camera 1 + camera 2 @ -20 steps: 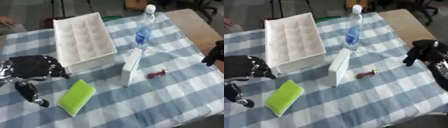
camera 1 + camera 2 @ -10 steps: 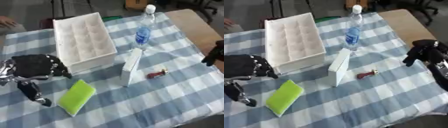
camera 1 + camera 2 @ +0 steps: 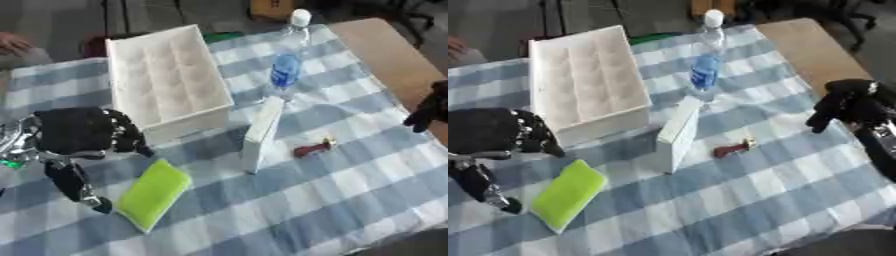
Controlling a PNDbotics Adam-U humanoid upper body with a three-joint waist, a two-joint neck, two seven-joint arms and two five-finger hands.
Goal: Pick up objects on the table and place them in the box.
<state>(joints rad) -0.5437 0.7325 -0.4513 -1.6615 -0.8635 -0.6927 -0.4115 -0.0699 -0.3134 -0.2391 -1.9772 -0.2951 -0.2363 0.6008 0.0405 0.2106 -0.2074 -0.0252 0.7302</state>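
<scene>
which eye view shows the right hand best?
Right eye view: more of the right hand shows at the table's right side, curled and holding nothing, with forearm below. Left eye view catches only part of it at the right edge, cut off by the frame.

A table covered by a blue and white checked cloth [image 3: 350, 200] fills most of the view. At its far right corner, bare light brown tabletop [image 3: 811, 47] shows. Beyond the table lies a dark grey floor [image 3: 52, 15], with dark chair legs [image 3: 846, 20] at upper right
</scene>
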